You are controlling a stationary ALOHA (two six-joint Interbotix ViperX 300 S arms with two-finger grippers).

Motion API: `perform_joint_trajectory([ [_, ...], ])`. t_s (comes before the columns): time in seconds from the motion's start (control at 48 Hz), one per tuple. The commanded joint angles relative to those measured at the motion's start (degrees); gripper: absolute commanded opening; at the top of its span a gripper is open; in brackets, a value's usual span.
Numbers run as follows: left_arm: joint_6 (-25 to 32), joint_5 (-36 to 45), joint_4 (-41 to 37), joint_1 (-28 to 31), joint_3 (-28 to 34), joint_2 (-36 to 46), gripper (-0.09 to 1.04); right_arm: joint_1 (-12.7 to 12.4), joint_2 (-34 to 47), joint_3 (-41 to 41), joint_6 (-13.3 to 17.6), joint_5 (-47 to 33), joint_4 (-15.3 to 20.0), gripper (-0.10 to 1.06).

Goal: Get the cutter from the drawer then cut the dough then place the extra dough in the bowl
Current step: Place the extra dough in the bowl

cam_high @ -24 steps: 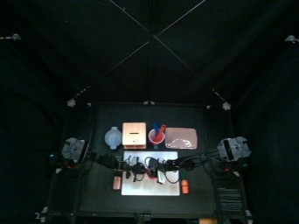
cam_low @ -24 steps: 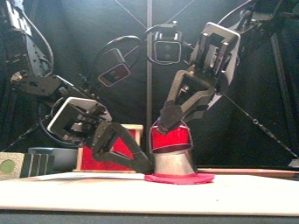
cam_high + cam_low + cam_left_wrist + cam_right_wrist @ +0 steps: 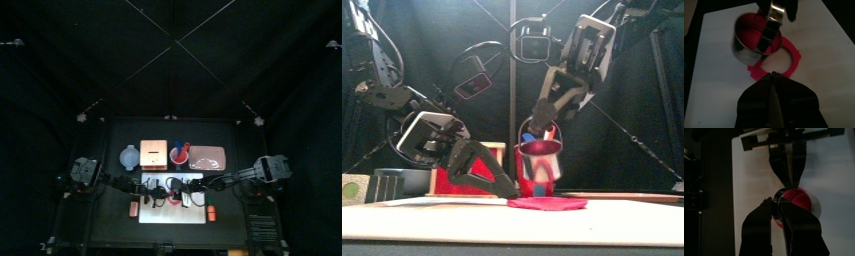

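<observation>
The round metal cutter [image 3: 756, 44] hangs tilted just above the white cutting board [image 3: 724, 30], with a red dough disc [image 3: 751, 26] stuck inside it. My right gripper [image 3: 778, 203] is shut on the cutter's wire handle and stands raised over the board in the front view [image 3: 540, 128]. Under the cutter a pink-red dough ring [image 3: 789, 56] lies flat on the board. The left gripper [image 3: 773, 75] is shut, its tips at the ring's near edge, low at the dough's left side [image 3: 505, 182].
Behind the board stand the blue-grey bowl [image 3: 128, 157], the wooden box [image 3: 154, 153], the red cup with toy knives [image 3: 179, 152] and the pink tray [image 3: 209, 158]. The board's front part [image 3: 167, 215] is bare.
The right gripper has risen and lifted the cutter off the dough, with the disc inside it. The left gripper has stayed low beside the dough.
</observation>
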State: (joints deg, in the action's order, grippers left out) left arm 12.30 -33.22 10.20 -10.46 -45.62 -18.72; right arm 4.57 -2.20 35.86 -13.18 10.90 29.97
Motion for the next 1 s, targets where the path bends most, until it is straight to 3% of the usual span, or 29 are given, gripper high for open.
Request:
perform_joint_trajectory([
  [0.021,0.1,0.1,0.5,0.1,0.4,0.4,0.55,-0.6,-4.2,1.1,-0.2,0.4,0.1,0.41],
  [0.417,0.1,0.2,1.7,0.1,0.2,1.1,0.55,-0.2,-7.9,6.2,-0.2,-0.1,4.2,0.41],
  [0.688,0.1,2.8,1.8,0.2,0.4,2.5,0.55,2.3,-6.9,7.2,-0.1,-1.8,7.3,0.41],
  [1.0,0.1,5.1,1.8,0.2,0.3,4.9,0.55,5.4,-7.5,10.4,-0.2,-5.5,17.9,0.41],
])
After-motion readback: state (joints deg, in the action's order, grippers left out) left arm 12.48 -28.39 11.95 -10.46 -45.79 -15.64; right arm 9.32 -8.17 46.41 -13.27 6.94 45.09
